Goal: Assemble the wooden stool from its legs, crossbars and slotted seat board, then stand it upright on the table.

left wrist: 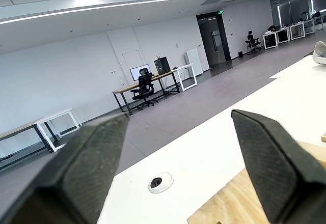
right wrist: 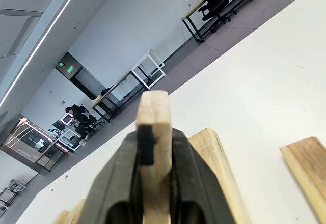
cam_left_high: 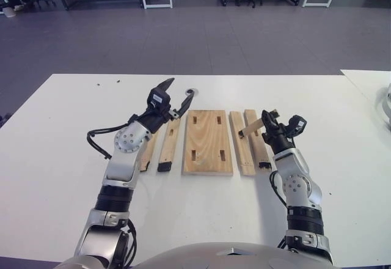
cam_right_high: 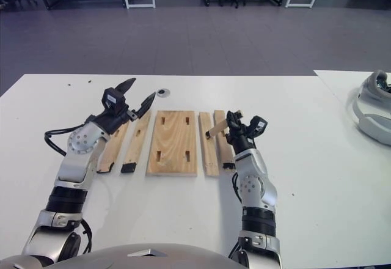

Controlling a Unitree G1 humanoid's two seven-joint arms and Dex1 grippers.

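2 left legs and 2 right legs are laid on the table, flanking the slotted seat board. A crossbar is clamped in the right gripper above the right legs; the left gripper is spread open over the left legs.

You're looking at a seat board that is showing pale, unpainted wood, its grain running lengthwise and its face reading smooth and matt. The legs are showing the same light bare wood, with dark, dull pieces capping the near ends of all but the inner right one. Your right gripper is pinching a crossbar of that same blond wood, its cut end looking slightly rough against matt black plastic. Your left gripper is showing fingers faced with black pads, finely grained and non-glossy. The table is reading as smooth, matt white, and the grommet set into it is glinting like metal.
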